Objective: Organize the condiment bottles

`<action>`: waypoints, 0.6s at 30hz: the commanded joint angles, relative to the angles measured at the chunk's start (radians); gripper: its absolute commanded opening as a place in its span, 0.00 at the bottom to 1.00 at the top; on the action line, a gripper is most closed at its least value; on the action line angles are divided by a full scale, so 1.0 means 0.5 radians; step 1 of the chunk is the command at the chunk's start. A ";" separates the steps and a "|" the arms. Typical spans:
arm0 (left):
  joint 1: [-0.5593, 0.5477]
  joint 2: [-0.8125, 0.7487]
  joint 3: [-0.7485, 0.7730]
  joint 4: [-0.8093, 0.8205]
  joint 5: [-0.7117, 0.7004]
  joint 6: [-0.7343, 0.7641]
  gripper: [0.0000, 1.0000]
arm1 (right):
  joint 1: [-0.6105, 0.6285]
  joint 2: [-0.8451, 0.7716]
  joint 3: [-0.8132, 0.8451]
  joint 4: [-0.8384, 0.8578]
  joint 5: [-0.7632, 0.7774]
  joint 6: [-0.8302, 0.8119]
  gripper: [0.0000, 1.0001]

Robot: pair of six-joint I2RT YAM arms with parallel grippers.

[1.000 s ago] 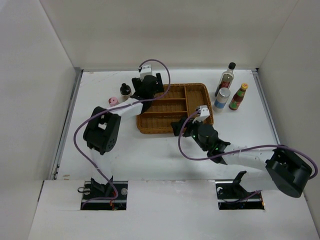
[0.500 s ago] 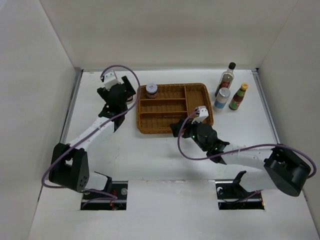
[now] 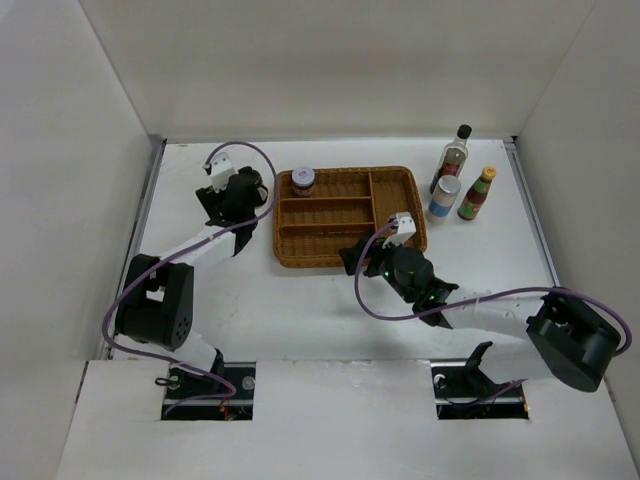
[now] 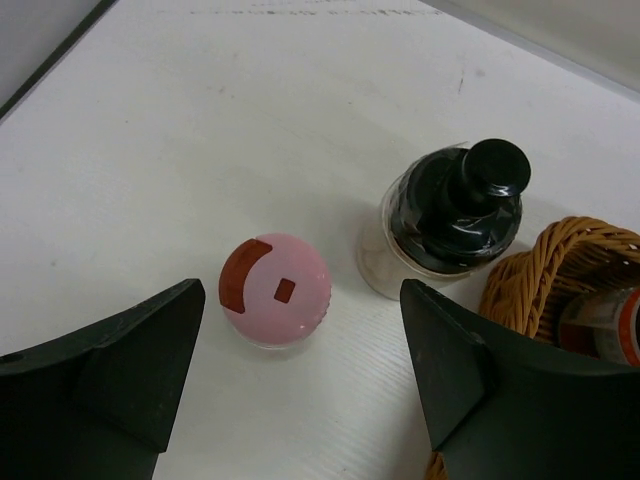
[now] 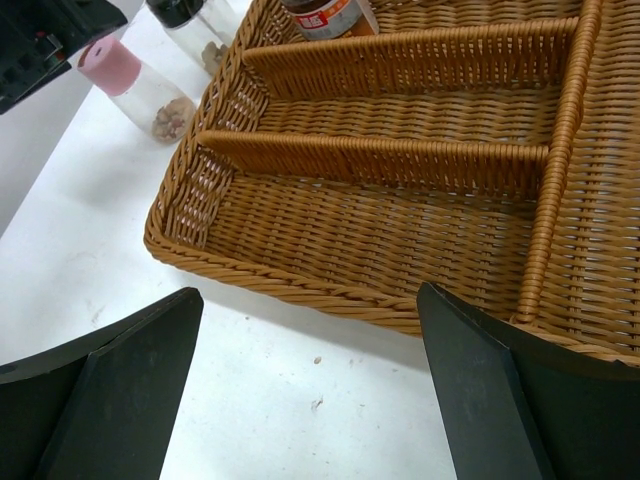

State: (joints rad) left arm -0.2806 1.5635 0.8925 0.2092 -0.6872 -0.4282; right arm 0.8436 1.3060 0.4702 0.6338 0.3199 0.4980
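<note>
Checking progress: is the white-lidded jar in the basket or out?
In: the white-lidded jar stands in the basket's far-left compartment.

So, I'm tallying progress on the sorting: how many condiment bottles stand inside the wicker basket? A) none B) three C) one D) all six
C: only the white-lidded jar stands in the wicker basket, in its far-left compartment; the pink-lidded jar and short black-capped bottle stand outside on its left, and the tall clear bottle, silver-lidded bottle and red sauce bottle outside on its right.

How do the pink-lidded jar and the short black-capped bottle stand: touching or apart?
Apart. The left wrist view shows a strip of bare white table between the pink-lidded jar and the short black-capped bottle.
</note>
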 commanded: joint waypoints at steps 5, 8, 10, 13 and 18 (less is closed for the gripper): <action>0.035 -0.074 -0.125 0.204 -0.089 -0.033 0.77 | -0.020 0.036 0.084 0.039 -0.026 0.007 0.95; 0.063 -0.041 -0.092 0.174 -0.068 -0.018 0.71 | -0.026 0.054 0.087 0.030 -0.029 0.010 0.95; 0.093 0.011 -0.073 0.186 -0.034 -0.030 0.68 | -0.020 0.042 0.090 0.027 -0.029 0.007 0.95; 0.118 0.094 0.000 0.171 0.009 -0.033 0.67 | -0.020 0.048 0.084 0.033 -0.032 0.010 0.95; 0.155 0.211 0.086 0.171 0.055 -0.036 0.60 | -0.020 0.036 0.087 0.042 -0.032 -0.002 0.95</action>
State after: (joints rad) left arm -0.2146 1.6608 0.8883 0.2588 -0.6823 -0.4355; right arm 0.8379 1.3296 0.4728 0.6197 0.3153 0.4976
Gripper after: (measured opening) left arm 0.605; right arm 0.951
